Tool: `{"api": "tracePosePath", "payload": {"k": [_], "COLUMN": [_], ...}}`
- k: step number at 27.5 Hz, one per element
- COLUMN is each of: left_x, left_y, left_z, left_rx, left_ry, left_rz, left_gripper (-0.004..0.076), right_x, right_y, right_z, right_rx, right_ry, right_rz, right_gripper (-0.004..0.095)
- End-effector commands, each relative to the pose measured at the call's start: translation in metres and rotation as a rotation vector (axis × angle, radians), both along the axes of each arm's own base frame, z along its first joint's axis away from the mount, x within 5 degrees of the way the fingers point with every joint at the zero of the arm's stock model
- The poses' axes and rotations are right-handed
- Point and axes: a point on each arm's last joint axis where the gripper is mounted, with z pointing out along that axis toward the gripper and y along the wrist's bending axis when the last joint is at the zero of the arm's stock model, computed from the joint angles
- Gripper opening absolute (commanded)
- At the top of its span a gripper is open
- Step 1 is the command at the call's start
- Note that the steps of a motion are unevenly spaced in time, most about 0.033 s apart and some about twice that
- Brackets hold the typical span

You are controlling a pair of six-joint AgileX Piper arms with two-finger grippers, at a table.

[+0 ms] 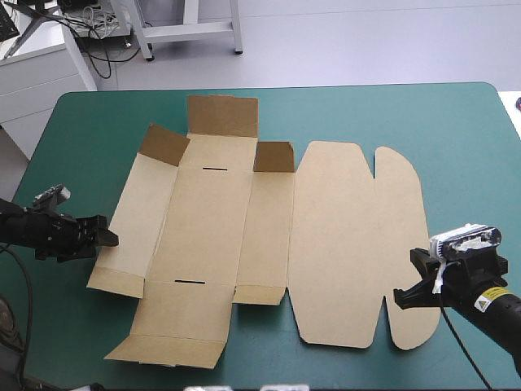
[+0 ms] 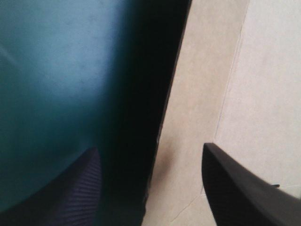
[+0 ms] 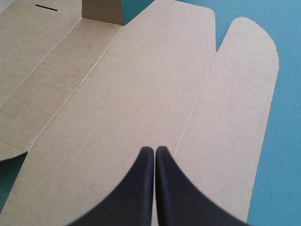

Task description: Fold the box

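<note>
- The right end effector (image 3: 154, 149), its black fingers pressed together into one point, sits over the near right part of the box (image 1: 203, 220). It is by the crease between the broad lid panel (image 1: 334, 244) and the rounded tuck flap (image 1: 403, 244).
- The left end effector (image 1: 108, 239) is spread and straddles the board's left edge, one finger over the teal-green cover, the other over the side wall panel (image 1: 126, 228). A dark shadow under that edge suggests it sits slightly proud.
- The box lies opened out, nearly flat, across the middle of the desk (image 1: 456, 138).
- At its far side two small corner flaps (image 1: 165, 145) already stand up.
- The board looks light, stiff within each panel and willing to bend only at the scored creases. It is probably smooth enough to slide on the cover when pushed.
- The best hold is likely a free edge beside a crease, such as the straddled wall, with the base pinned down.
</note>
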Motion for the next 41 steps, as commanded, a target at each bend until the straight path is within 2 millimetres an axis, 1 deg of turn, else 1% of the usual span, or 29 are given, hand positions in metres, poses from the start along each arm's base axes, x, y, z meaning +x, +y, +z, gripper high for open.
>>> {"api": "tracePosePath", "payload": {"k": [1, 2, 3, 4, 7, 9, 12, 16, 17, 19, 20, 23, 24, 25, 31, 36, 39, 41], "left_x": [0.007, 0.008, 0.012, 0.013, 0.014, 0.012, 0.012, 0.013, 0.013, 0.012, 0.011, 0.01, 0.01, 0.01, 0.012, 0.022, 0.031, 0.035], "left_y": [-0.006, -0.009, -0.018, -0.022, -0.048, -0.056, -0.063, -0.062, -0.061, -0.06, -0.059, -0.058, -0.058, -0.058, -0.057, -0.057, -0.066, -0.076], "left_z": [0.015, 0.016, 0.015, 0.015, 0.009, 0.007, 0.009, 0.01, 0.01, 0.009, 0.008, 0.007, 0.007, 0.007, 0.009, 0.025, 0.039, 0.048], "left_rx": [-0.095, -0.119, -0.15, -0.154, -0.131, -0.115, -0.113, -0.105, -0.099, -0.081, -0.071, -0.058, -0.058, -0.058, -0.064, -0.047, 0.03, 0.115], "left_ry": [-0.095, -0.107, -0.118, -0.117, -0.064, -0.036, -0.02, -0.014, -0.011, 0.001, 0.011, 0.022, 0.022, 0.022, 0.042, 0.034, 0.029, 0.037], "left_rz": [-0.039, -0.048, -0.082, -0.108, -0.26, -0.321, -0.357, -0.348, -0.351, -0.359, -0.36, -0.361, -0.361, -0.361, -0.317, -0.253, -0.277, -0.306], "left_gripper": [0.0436, 0.0436, 0.0436, 0.0436, 0.0436, 0.0436, 0.0436, 0.0433, 0.0419, 0.0363, 0.0313, 0.0122, 0.0032, -0.001, -0.001, -0.001, -0.001, -0.001], "right_x": [0.002, 0.002, 0.002, 0.002, 0.002, 0.002, 0.002, 0.002, 0.002, 0.002, 0.002, 0.002, 0.002, 0.002, 0.002, 0.001, 0.001, 0.001], "right_y": [-0.001, -0.001, -0.001, -0.001, -0.001, -0.001, -0.001, -0.001, -0.001, -0.001, -0.001, -0.001, -0.001, -0.001, -0.001, -0.001, -0.001, -0.001], "right_z": [0.012, 0.012, 0.012, 0.012, 0.012, 0.012, 0.012, 0.012, 0.012, 0.012, 0.011, 0.011, 0.011, 0.011, 0.011, 0.01, 0.01, 0.01], "right_rx": [0.009, 0.009, 0.009, 0.009, 0.006, 0.005, 0.005, -0.001, -0.001, -0.001, -0.001, -0.007, -0.006, -0.006, -0.007, -0.011, -0.011, -0.011], "right_ry": [-0.082, -0.082, -0.082, -0.082, -0.083, -0.079, -0.079, -0.08, -0.08, -0.078, -0.077, -0.073, -0.073, -0.073, -0.071, -0.06, -0.06, -0.06], "right_rz": [-0.009, -0.009, -0.008, -0.008, -0.007, -0.005, -0.005, -0.006, -0.006, -0.006, -0.005, -0.005, -0.005, -0.005, -0.004, -0.002, -0.002, -0.002], "right_gripper": [-0.0005, -0.0005, -0.0005, -0.0005, -0.0005, -0.0005, -0.0005, -0.0005, -0.0005, -0.0005, -0.0005, -0.0005, -0.0005, -0.0005, -0.0005, -0.0005, -0.0005, -0.0005]}}
